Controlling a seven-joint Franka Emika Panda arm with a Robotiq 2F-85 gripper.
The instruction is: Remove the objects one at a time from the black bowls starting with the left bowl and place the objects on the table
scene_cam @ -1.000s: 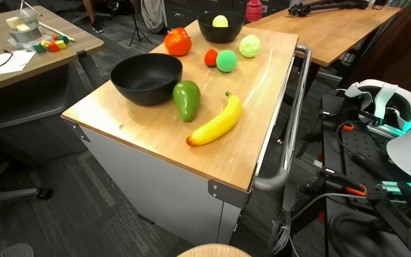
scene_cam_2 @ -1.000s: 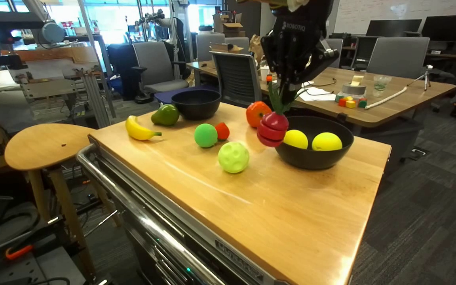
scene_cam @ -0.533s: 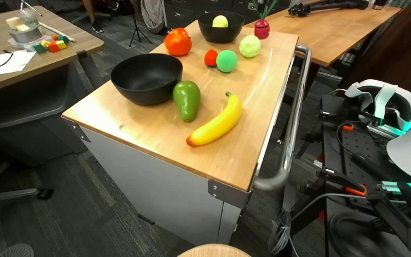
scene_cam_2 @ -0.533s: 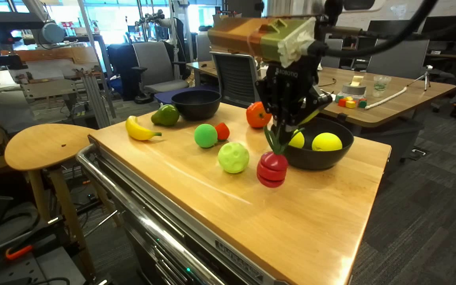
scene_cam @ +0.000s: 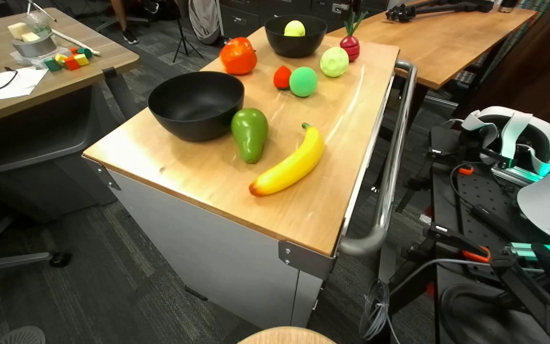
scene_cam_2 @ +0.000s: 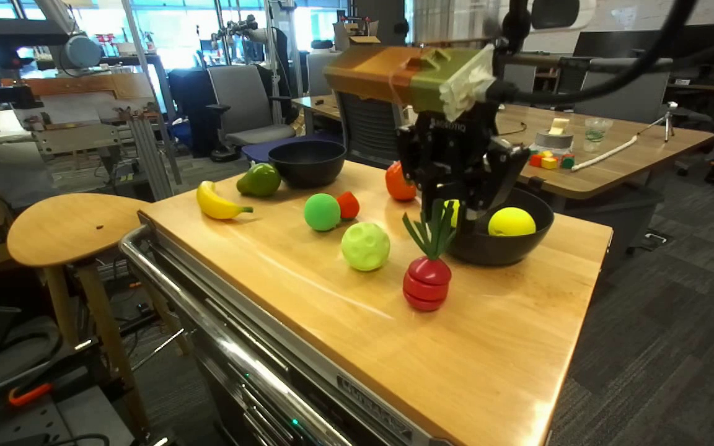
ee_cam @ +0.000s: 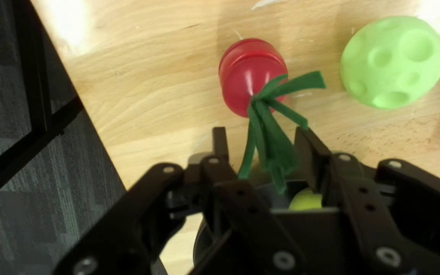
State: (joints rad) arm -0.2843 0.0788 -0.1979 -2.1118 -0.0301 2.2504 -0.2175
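Note:
A red radish-like toy (scene_cam_2: 427, 284) with green leaves stands upright on the light-wood table (scene_cam_2: 506, 347), in front of a black bowl (scene_cam_2: 487, 253). My gripper (ee_cam: 261, 133) is open just above it, the leaves hanging loose between its spread fingers. That bowl holds a yellow ball (scene_cam_2: 511, 222) and a second one partly hidden behind the fingers. The black bowl (scene_cam: 196, 107) at the table's far end has nothing in it. Also on the table lie a banana (scene_cam: 288, 165), a green avocado-like piece (scene_cam: 250, 134), a green ball (scene_cam: 303, 81), a small red piece (scene_cam_2: 348, 205) and a red tomato (scene_cam: 237, 56).
A pale green dimpled ball (ee_cam: 393, 62) sits close beside the radish. Along one table edge runs a metal rail (scene_cam: 401, 138). A wooden desk (scene_cam_2: 642, 139) and a round stool (scene_cam_2: 78, 226) stand near the table.
The red radish moved away from beside the bowl and down onto the table. My gripper came down with it, then opened and let go of the leaves.

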